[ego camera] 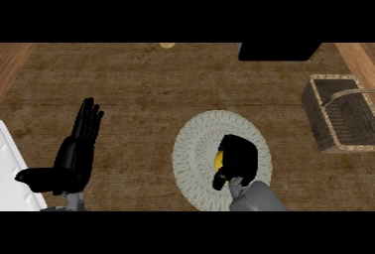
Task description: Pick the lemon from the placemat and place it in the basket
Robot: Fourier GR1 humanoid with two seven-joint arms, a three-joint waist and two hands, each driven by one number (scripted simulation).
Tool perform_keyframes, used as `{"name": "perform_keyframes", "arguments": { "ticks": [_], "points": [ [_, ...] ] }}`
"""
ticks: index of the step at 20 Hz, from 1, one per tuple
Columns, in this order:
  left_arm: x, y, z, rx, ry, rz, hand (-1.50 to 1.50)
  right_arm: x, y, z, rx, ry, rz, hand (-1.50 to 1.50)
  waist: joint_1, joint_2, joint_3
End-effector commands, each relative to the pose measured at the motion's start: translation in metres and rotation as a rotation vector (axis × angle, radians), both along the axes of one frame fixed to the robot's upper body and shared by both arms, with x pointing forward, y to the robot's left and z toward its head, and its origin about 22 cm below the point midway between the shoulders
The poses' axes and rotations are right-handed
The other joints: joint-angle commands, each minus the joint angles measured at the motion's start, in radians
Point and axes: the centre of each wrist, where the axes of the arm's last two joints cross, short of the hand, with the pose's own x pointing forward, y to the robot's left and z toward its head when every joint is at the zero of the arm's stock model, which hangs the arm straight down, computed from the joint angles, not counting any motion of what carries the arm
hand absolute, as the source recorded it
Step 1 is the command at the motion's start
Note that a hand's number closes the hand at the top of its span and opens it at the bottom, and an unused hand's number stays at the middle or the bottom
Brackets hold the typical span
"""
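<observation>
A round pale woven placemat [198,144] lies on the brown counter at centre. My right hand [240,159] sits over its right half with fingers curled round the yellow lemon [218,159], of which only a thin sliver shows at the hand's left side. A brown wicker basket [327,119] with a curved handle stands at the right edge, well apart from the hand. My left hand [79,144] rests open at the left, fingers straight and pointing up.
A black box [278,51] stands at the far right of the counter's back. A small yellow object [167,45] lies at the back edge. A white object [15,178] shows at the lower left, beside my left hand.
</observation>
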Motion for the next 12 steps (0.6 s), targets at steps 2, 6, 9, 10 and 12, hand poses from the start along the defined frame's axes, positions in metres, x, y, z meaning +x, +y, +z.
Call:
{"name": "perform_keyframes", "arguments": {
  "ticks": [2, 6, 9, 10, 12],
  "points": [
    [0.004, 0.0, 0.009, -0.015, 0.002, 0.0, 0.0, -0.037, 0.011, -0.004, -0.014, -0.015, 0.328, 1.5, -0.003, -0.001, 0.001],
    [0.001, 0.013, 0.001, 0.001, 0.0, 0.0, 0.0, -0.055, -0.026, -0.004, -0.045, -0.096, 0.521, 1.5, -0.008, 0.0, 0.001],
    [0.002, 0.001, 0.018, -0.002, -0.009, 0.014, 0.0, -0.058, -0.029, 0.027, -0.008, -0.222, 0.508, 1.5, -0.006, 0.0, 0.001],
    [-0.004, 0.009, -0.006, -0.01, 0.003, 0.02, 0.0, -0.068, -0.024, 0.043, 0.078, -0.258, 0.515, 1.5, -0.011, -0.001, 0.0],
    [0.002, 0.004, 0.003, 0.004, 0.0, 0.015, 0.0, -0.08, -0.03, 0.048, 0.172, -0.314, 0.482, 1.5, -0.016, 0.0, 0.001]
  ]
}}
